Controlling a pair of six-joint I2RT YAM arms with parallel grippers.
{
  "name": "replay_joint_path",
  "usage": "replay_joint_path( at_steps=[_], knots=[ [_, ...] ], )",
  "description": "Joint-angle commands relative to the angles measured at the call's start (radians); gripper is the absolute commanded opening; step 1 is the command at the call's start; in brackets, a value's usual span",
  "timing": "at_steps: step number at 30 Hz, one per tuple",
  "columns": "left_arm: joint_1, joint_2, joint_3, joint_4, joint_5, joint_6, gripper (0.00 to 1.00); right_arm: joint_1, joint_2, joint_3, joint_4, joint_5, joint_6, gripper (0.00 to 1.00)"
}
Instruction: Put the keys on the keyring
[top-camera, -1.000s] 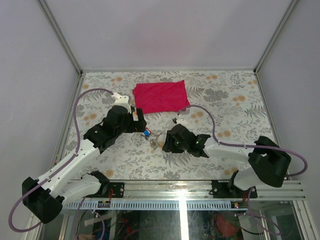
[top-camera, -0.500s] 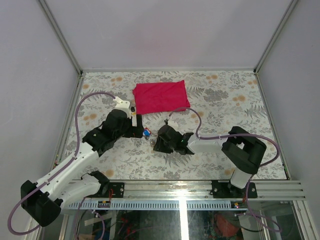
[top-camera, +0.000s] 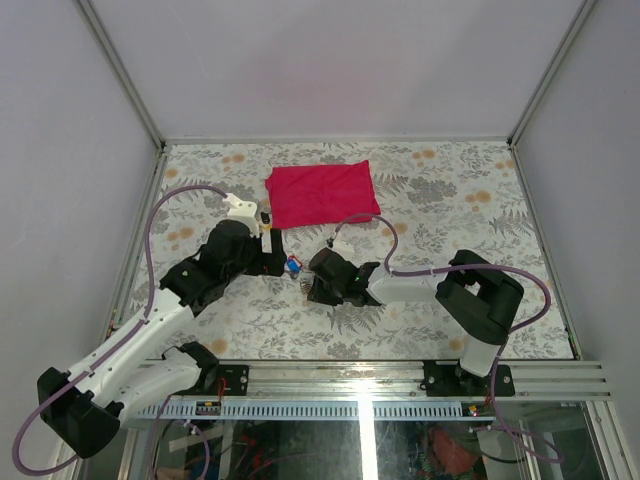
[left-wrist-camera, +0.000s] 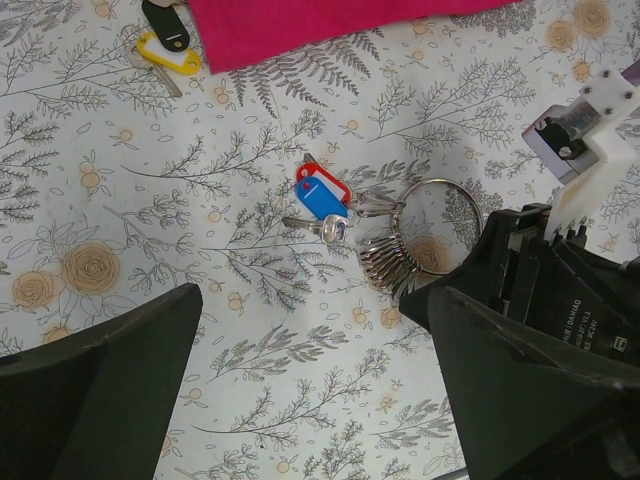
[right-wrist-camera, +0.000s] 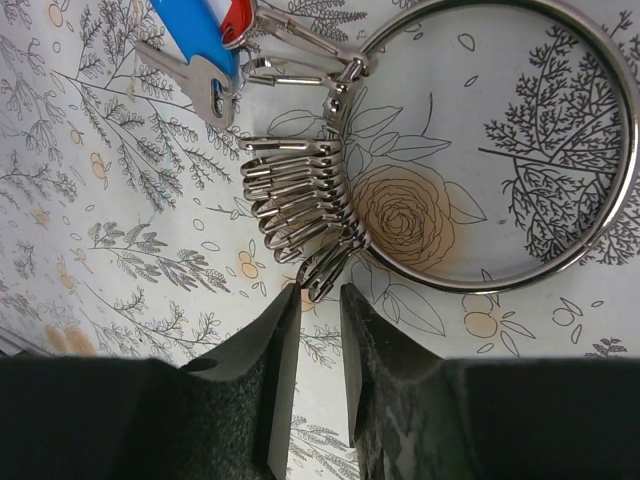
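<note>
Right wrist cam showed right claw (right-wrist-camera: 318, 300) pinched to a sliver, gripping nothing, tips at the clip bunch (right-wrist-camera: 295, 195) on the keyring (right-wrist-camera: 490, 286) lying on desk (right-wrist-camera: 120, 250); only left wrist cam showed left claw (left-wrist-camera: 315, 300) spread wide, empty, plus 2 loose keys (left-wrist-camera: 172, 52) by red cloth (left-wrist-camera: 300, 20).

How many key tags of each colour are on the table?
blue key tag: 1
red key tag: 1
yellow key tag: 1
black key tag: 1
Total: 4
</note>
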Motion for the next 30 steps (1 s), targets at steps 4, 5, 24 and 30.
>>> replay_joint_path(
  at_steps=[4, 5, 24, 30],
  knots=[
    [0.001, -0.023, -0.011, 0.017, 0.012, 0.023, 1.0, 0.018, 0.021, 0.039, -0.034, 0.057, 0.025, 0.24],
    [0.002, -0.023, -0.01, 0.017, 0.013, 0.023, 1.0, 0.018, 0.023, 0.039, -0.036, 0.059, 0.025, 0.22],
    [0.001, -0.038, -0.009, 0.021, 0.006, 0.031, 1.0, 0.02, -0.157, 0.005, -0.07, 0.115, -0.257, 0.0],
    [0.001, -0.11, -0.032, 0.076, 0.069, 0.047, 1.0, 0.018, -0.264, 0.024, -0.165, 0.068, -0.541, 0.0]
  ],
)
